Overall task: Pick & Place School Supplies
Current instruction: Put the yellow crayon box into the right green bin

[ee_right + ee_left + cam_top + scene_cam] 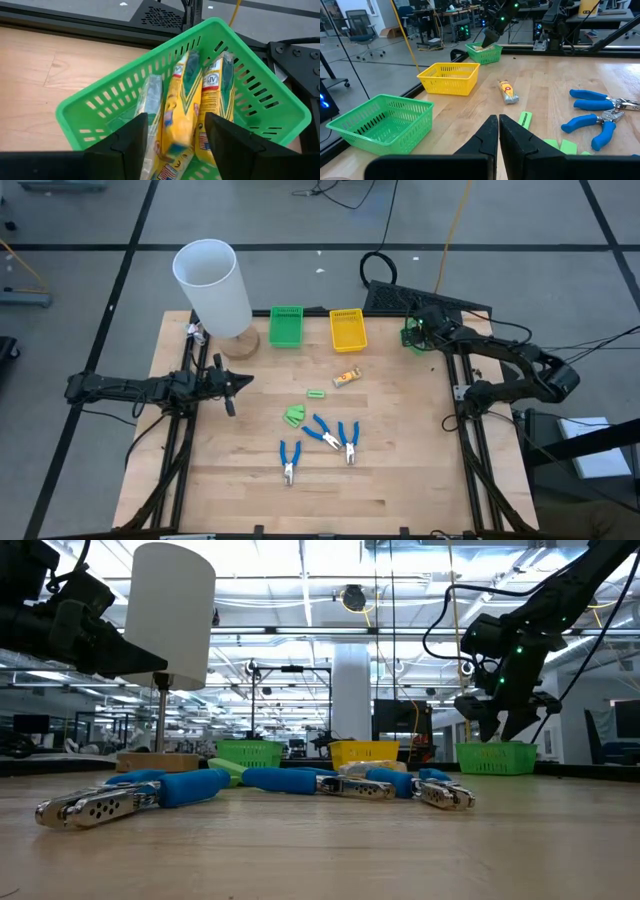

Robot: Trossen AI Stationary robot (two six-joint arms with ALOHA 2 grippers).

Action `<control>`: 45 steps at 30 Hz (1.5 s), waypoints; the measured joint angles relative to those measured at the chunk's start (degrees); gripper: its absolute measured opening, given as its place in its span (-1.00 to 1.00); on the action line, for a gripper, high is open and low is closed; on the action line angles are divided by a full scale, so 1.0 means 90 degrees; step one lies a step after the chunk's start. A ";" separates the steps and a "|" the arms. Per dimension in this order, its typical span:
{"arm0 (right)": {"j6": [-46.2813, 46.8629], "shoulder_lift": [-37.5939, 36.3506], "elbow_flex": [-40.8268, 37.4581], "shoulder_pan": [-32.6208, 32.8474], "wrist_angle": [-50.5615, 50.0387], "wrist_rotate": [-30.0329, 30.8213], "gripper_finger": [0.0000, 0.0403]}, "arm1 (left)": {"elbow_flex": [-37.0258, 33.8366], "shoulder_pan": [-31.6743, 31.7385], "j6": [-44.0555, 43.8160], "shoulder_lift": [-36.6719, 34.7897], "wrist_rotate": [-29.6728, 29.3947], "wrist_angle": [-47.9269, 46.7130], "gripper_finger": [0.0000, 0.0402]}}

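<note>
My right gripper (176, 125) hangs open over a green bin (235, 55) at the table's far right corner (413, 336). A yellow-orange stick (180, 107) stands between its fingers, inside the bin, beside another yellow stick (215, 90) and a clear-wrapped one (151, 97). On the table lie one more yellow stick (347, 377), light-green pieces (294, 416) and three blue-handled pliers (322, 431). My left gripper (232, 385) waits shut at the table's left, clear of everything.
A tall white cylinder (212, 285) stands on a wooden disc at the far left. A second green bin (286, 326) and a yellow bin (347, 330) sit along the far edge. Bare wood lies toward the near edge (330, 500).
</note>
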 joint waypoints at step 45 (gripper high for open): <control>-0.1669 -0.0002 -0.0005 0.4064 0.2887 -0.0047 0.02 | 0.0000 0.0000 -0.0002 0.0000 0.0000 -0.0002 -0.89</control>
